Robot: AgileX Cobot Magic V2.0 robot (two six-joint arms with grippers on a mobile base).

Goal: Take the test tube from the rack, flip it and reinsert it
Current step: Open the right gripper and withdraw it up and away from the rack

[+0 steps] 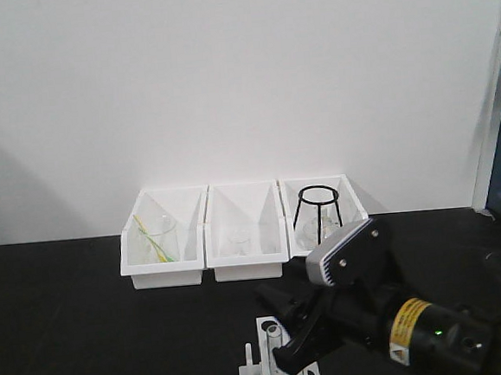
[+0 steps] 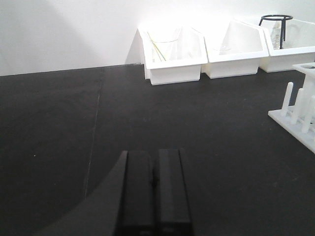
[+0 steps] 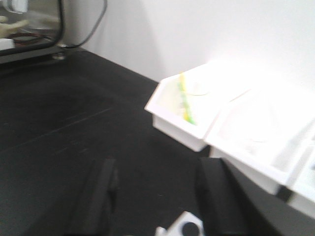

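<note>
Black worktop (image 1: 70,323) fills the foreground, and right at the near edge the rack (image 1: 278,372) is seen, white, with a clear test tube (image 1: 273,346) standing upright in one of its holes, long axis vertical. The right gripper (image 3: 155,196) is poised just above and beside that rack; in the right wrist view its jaws are spread wide with nothing between them, and a corner of the rack peeks up just below the gap. The tube is judged to lie a short way below and ahead of it, so a descent along the tube's axis is called for. The left gripper (image 2: 153,191) is held low over bare worktop, jaws pressed together and empty, with the rack well off to its right. Farther back, three white bins (image 1: 241,232) are lined against the wall, well clear of the approach.
</note>
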